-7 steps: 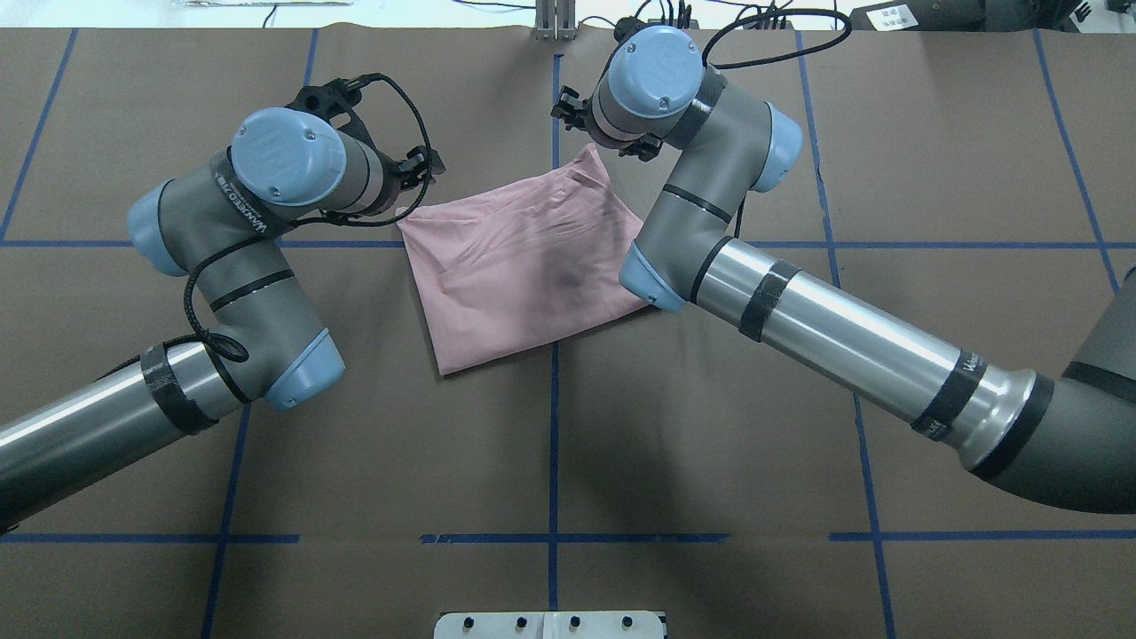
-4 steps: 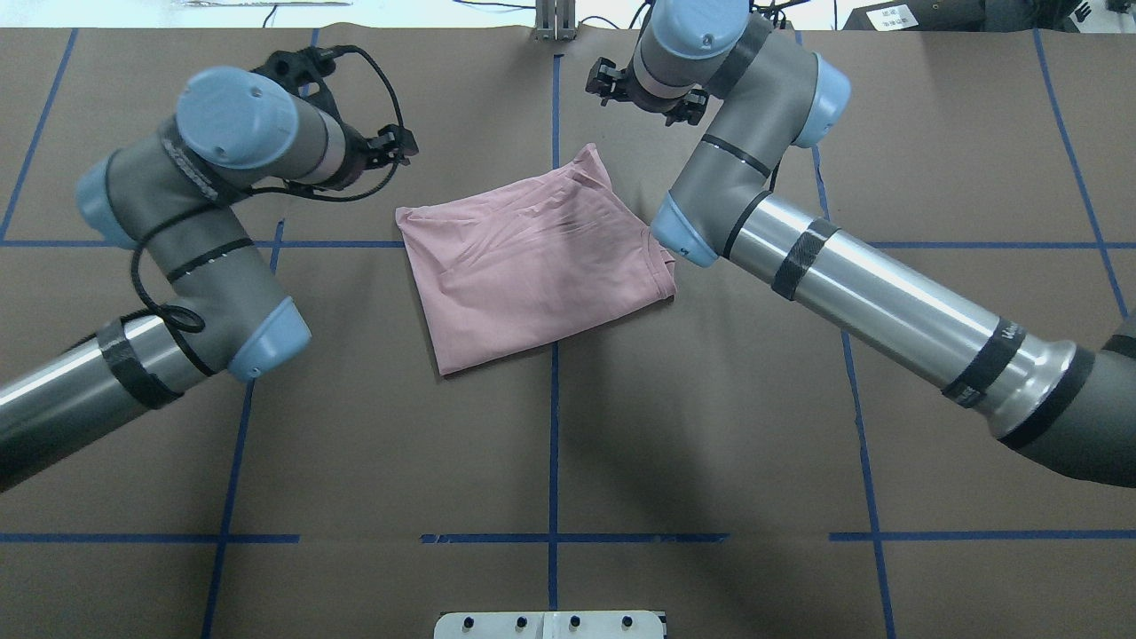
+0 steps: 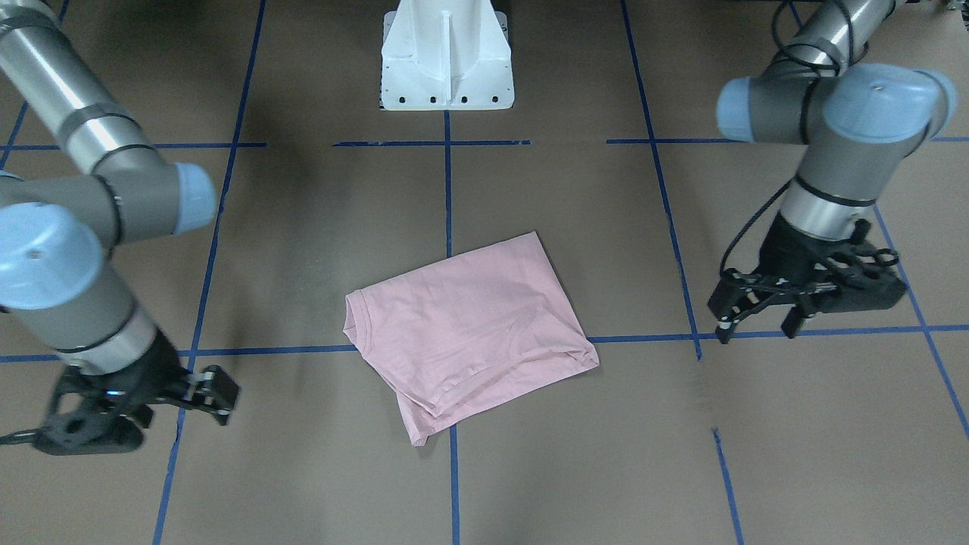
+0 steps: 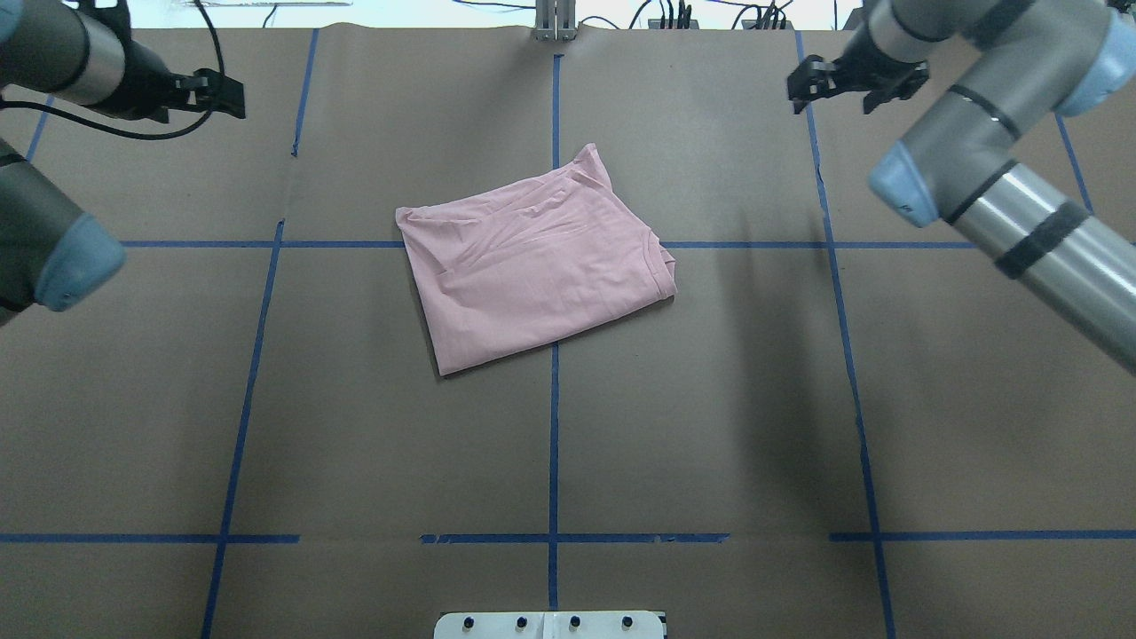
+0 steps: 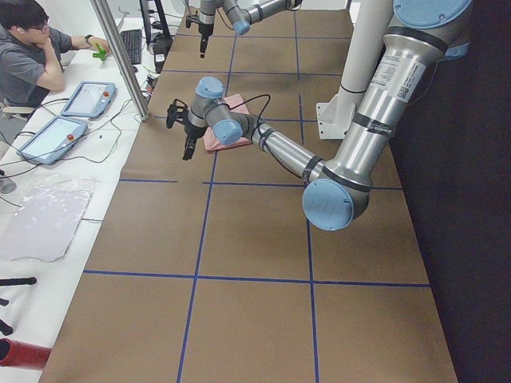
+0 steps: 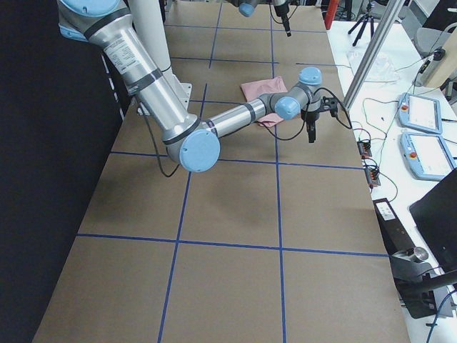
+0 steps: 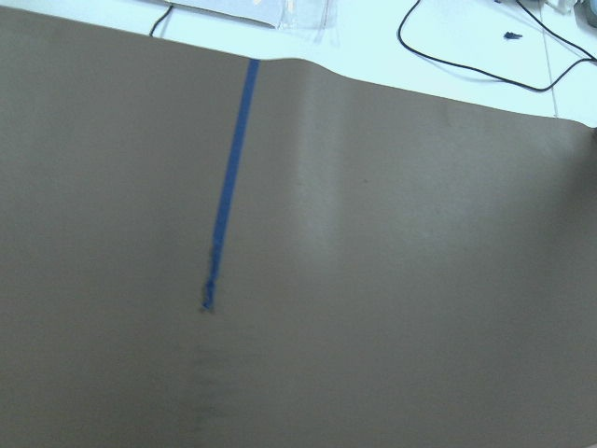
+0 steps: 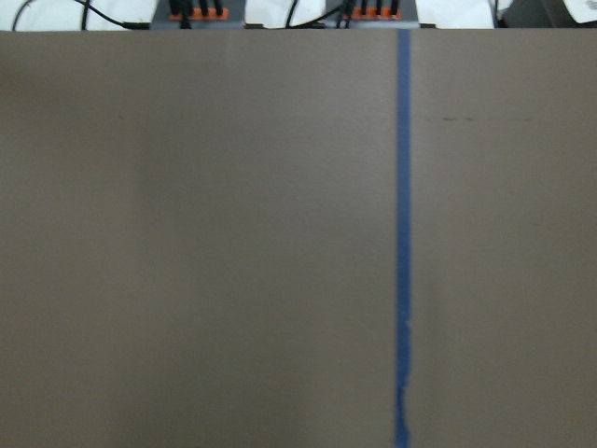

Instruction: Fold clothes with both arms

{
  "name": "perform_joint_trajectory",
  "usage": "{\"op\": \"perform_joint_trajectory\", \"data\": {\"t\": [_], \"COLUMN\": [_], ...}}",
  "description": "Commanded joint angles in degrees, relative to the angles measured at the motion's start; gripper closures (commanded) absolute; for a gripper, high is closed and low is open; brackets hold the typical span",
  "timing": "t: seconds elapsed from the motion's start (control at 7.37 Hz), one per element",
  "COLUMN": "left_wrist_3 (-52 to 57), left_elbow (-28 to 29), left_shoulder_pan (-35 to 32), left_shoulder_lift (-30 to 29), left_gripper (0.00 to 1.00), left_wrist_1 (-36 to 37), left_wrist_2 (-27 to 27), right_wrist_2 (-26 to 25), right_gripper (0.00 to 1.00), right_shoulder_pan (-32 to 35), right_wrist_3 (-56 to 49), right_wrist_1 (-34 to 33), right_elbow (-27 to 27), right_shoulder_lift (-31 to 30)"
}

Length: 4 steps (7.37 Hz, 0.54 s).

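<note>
The folded shirt [image 4: 532,266] lies flat near the middle of the desk [image 4: 710,426], well apart from both arms, with the left pincer [image 3: 755,327] near the far left corner and the right pincer [image 4: 832,99] by the far edge rightward, both spread and empty.

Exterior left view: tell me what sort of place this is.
Probably a robotics lab workcell: the left arm and right arm over a tape-gridded table, a person beside control tablets, and a folded pink T-shirt.
</note>
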Motion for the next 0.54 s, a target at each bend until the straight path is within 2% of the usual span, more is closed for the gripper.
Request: {"op": "perform_joint_trajectory", "data": {"t": [0.0, 0.27, 0.41], "left_wrist_3": [19.6, 37.4, 47.3], "left_elbow": [-1.3, -1.4, -1.3], "left_shoulder_pan": [-10.2, -18.6, -22.0], "left_shoulder_lift": [6.9, 9.4, 10.7], "left_gripper": [0.00, 0.00, 0.00], "left_wrist_1": [0.7, 7.7, 10.6], "left_wrist_2": [-6.1, -10.4, -10.9], "right_wrist_2": [7.0, 7.2, 7.6], "right_gripper": [0.00, 0.00, 0.00], "right_shoulder_pan": [10.5, 16.9, 20.6], "right_wrist_3": [-20.2, -39.6, -47.5], "right_wrist_1": [-5.5, -16.8, -19.4], "right_elbow": [4.0, 8.4, 8.3], "right_shoulder_lift": [-9.0, -14.9, -18.1]}}
